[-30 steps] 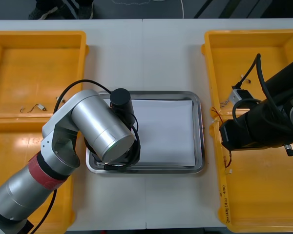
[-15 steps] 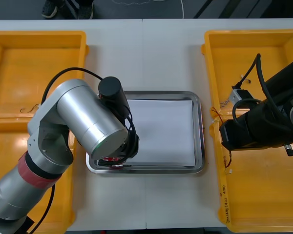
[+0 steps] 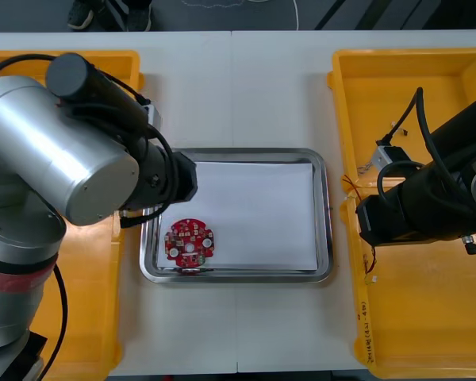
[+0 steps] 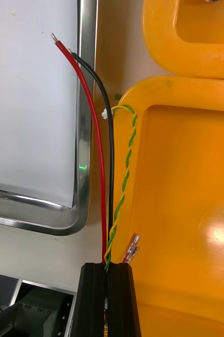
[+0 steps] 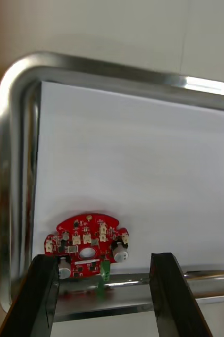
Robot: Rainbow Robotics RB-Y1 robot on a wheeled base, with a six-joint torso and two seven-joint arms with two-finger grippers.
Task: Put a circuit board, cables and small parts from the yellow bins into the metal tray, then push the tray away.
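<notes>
A: L to R, quick; what do we see on the left?

B: The left yellow bins sit at the table's L edge, w/ the L arm bulking over them; its wrist reaches across to the L end of the metal tray.

A: And the left gripper?

B: The fingers are spread wide w/ nothing between them; it hangs above the tray's left end, about halfway between front and back.

A: Where's the circuit board?

B: Flat on the tray's white inside, in the near-left corner, just beside the rim; in the L wrist view we see it just past the fingertips, clear of both (red, round, component side up).

A: Moving right?

B: The rest of the white inside is bare; the right gripper is above the strip of table between the tray's R rim and the right yellow bins.

A: What's it holding?

B: The fingers are pinched together on three cables; the red cable and black cable run out over the tray's rim, w/ the red one's bare tip above the white inside; the yellow-green twisted cable trails along the bin's edge.

A: And the R arm itself?

B: It lies over the R bins, about where the two meet.
</notes>
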